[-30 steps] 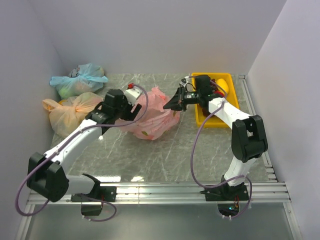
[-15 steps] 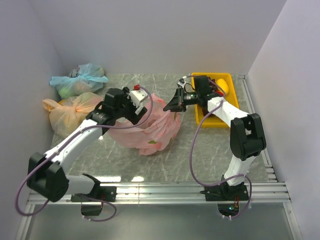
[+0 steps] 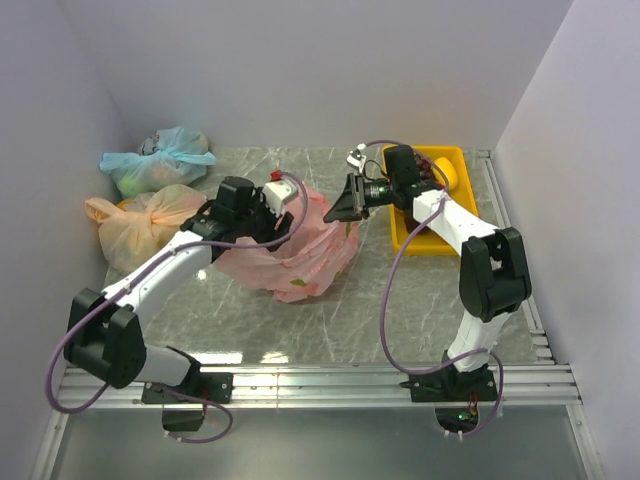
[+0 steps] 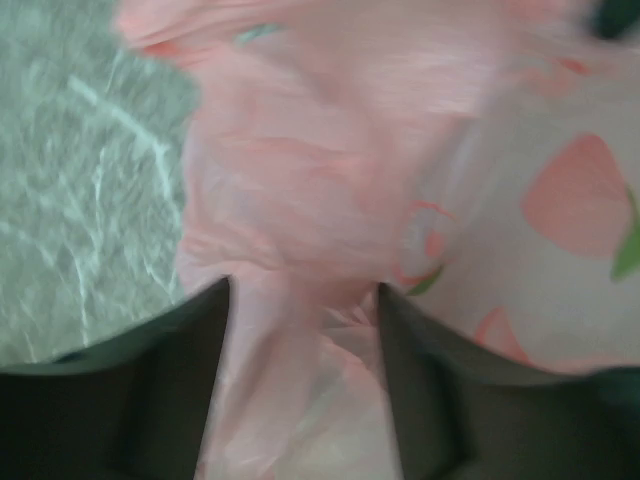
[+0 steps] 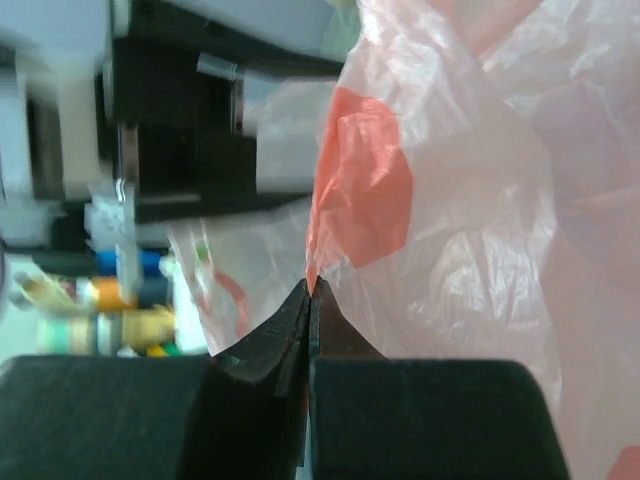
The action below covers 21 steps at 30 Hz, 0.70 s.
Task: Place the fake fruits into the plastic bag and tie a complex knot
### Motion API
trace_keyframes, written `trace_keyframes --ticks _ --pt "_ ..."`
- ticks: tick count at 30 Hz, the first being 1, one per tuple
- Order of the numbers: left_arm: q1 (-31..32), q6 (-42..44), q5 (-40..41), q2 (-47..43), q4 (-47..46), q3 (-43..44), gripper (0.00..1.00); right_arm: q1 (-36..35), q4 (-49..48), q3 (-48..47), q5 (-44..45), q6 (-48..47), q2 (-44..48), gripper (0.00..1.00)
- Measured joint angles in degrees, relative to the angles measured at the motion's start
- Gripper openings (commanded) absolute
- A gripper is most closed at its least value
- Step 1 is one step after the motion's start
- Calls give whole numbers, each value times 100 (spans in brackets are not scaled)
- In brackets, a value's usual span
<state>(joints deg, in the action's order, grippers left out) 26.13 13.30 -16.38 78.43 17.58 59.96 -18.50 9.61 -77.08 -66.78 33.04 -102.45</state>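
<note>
From above, the plastic bag (image 3: 300, 255) lies crumpled mid-worktop (image 3: 330, 320), between my left gripper (image 3: 272, 215) and my right gripper (image 3: 340, 208). My left wrist camera shows that gripper's fingers apart, with pink film bunched between them. My right wrist camera shows that gripper pinched together on the bag's edge.

Table (image 3: 340, 310): grey-green marbled top, metal rail (image 3: 320, 378) along near edge. Walls (image 3: 320, 70): plain pale lilac, three sides.

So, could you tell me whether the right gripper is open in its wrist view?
No, the right gripper is shut, pinching a fold of the plastic bag.
</note>
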Motion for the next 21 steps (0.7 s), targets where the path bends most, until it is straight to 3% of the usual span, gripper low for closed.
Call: trace_keyframes --ticks 1,4,8,12,16,19,21 --pt "-79 -98 33 83 0 37 35 -2 201 -48 -50 -291 0 0" --pt "-555 -439 61 415 85 321 0 -11 1084 -367 2 -1480 0 0" --pt "-1333 -933 -302 501 214 807 0 4 1952 -925 356 -2970 -9 0" --pt "-1679 -1392 -815 245 385 1137 0 81 2216 -1606 787 -3591 -289 4" --pt "-1521 -1919 -1115 -162 601 1130 0 107 2245 -2435 1189 -3517 -872 35" --pt "-1314 -2511 -942 -175 811 1178 0 94 2330 -2935 1550 -3246 -1204 79" --pt "-1209 -2848 -743 94 1084 1355 0 83 2376 -3080 1790 -3156 -1235 80"
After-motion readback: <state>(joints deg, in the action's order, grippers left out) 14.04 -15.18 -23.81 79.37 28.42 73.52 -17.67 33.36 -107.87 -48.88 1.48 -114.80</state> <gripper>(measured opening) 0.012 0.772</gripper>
